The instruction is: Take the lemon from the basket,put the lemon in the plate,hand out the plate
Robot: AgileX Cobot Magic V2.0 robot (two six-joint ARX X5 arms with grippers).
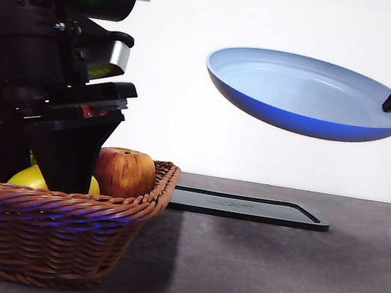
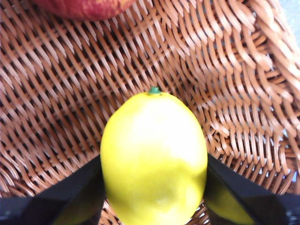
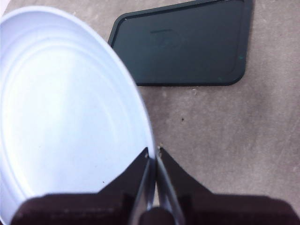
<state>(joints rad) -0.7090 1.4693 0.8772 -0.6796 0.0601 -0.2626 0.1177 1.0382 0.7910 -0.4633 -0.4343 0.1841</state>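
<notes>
Grey table [image 1: 272,276], left end effector [image 2: 154,187] clasping lemon [image 2: 153,157], plate [image 1: 306,93] aloft

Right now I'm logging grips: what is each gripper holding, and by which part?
The left gripper clasps the lemon across its sides, inside the basket. The right gripper pinches the plate by its rim, holding it in the air.
</notes>
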